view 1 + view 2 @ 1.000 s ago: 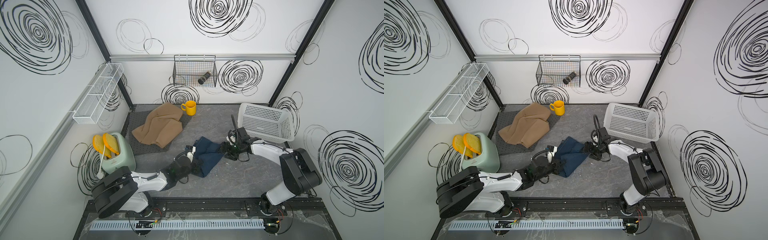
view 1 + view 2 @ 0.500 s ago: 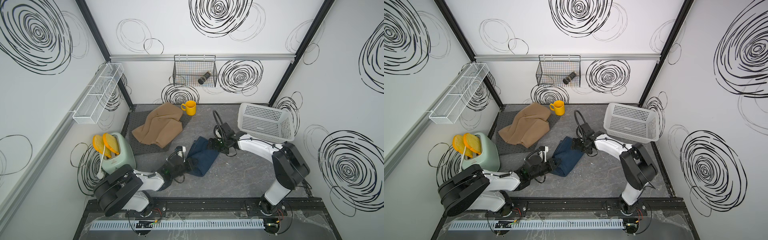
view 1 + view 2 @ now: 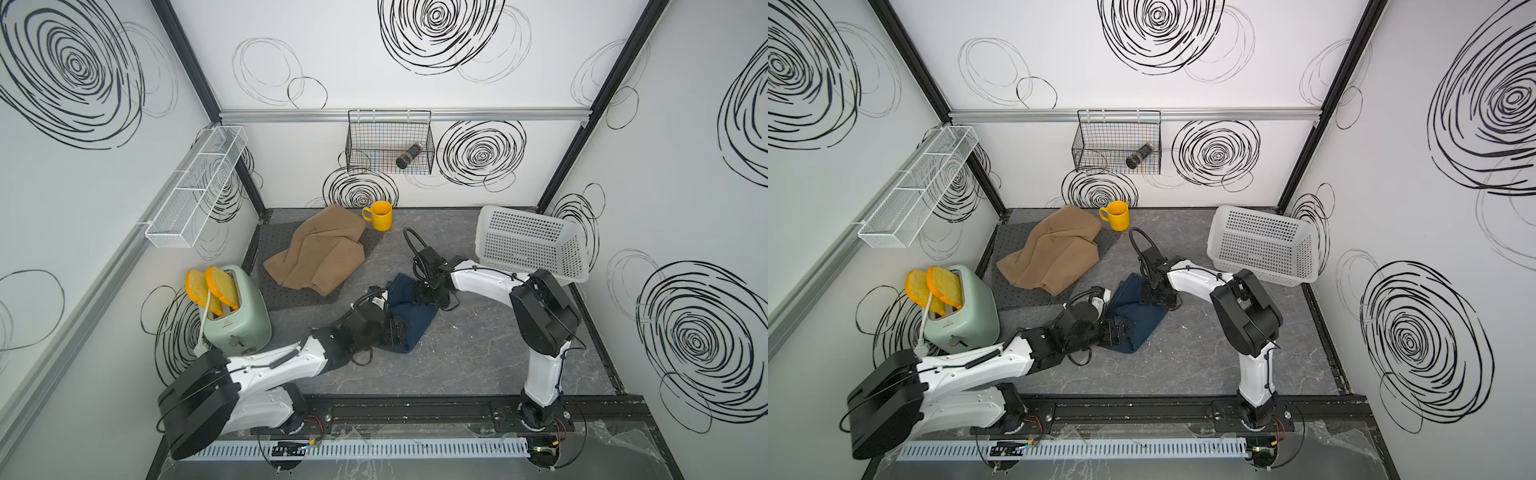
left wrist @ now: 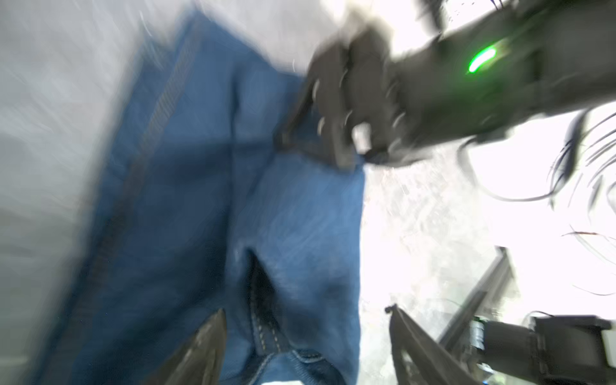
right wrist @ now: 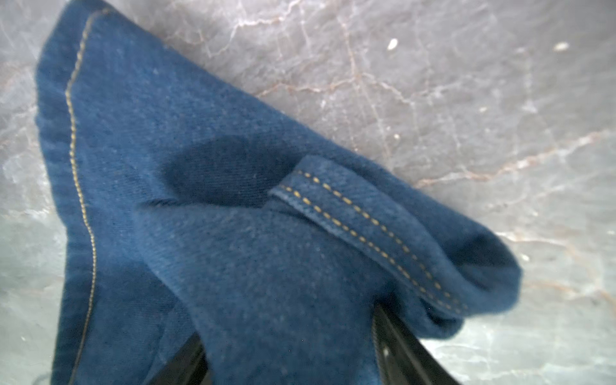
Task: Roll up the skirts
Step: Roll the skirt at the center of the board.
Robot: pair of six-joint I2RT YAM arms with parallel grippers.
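The blue skirt [image 3: 417,322] mid-frame looks half rolled; left fingers [image 4: 206,350] wide, right fingers [image 5: 400,350] around a fold, pinch unclear; next, left should probably grab.

Dark blue denim skirt [image 3: 409,320] with yellow stitched seams lay folded and bunched at frame centre. Plain tan-brown cloth skirt [image 3: 320,257] lay crumpled up-left of centre, atop the flat dark grey black-dotted skirt [image 3: 282,291].

White walls [image 3: 353,62] with black scribbled swirls [image 3: 436,25] enclose a grey marbled bench [image 3: 478,361]. An aluminium rail [image 3: 498,113] crosses at twelve o'clock; a white wire shelf [image 3: 195,187] hangs at nine o'clock. Light is even.
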